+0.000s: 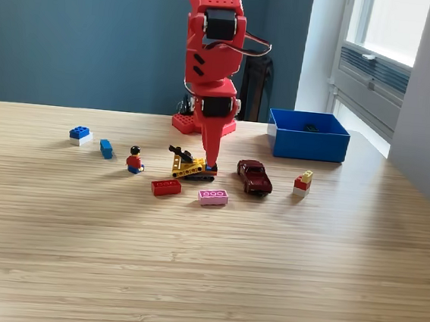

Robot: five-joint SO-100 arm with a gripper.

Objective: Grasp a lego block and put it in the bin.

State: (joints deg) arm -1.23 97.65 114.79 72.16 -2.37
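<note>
Several lego pieces lie on the wooden table [204, 274]: a blue-and-white block [80, 134], a small blue block [106, 148], a red block [166, 187], a pink block [213, 197] and a red, yellow and white stack [302, 184]. My red gripper [211, 163] points straight down. Its tip is at the right end of a yellow and black lego vehicle [186, 167], where a small blue bit shows. The fingers look like one tapered shape, so their gap is hidden. The blue bin [307, 143] stands at the back right, apart from the gripper.
A minifigure [135, 160] stands left of the vehicle and a dark red toy car [254, 177] sits right of it. The arm's red base [203, 123] is behind the gripper. Something dark [310, 127] lies inside the bin. A window is at the far right.
</note>
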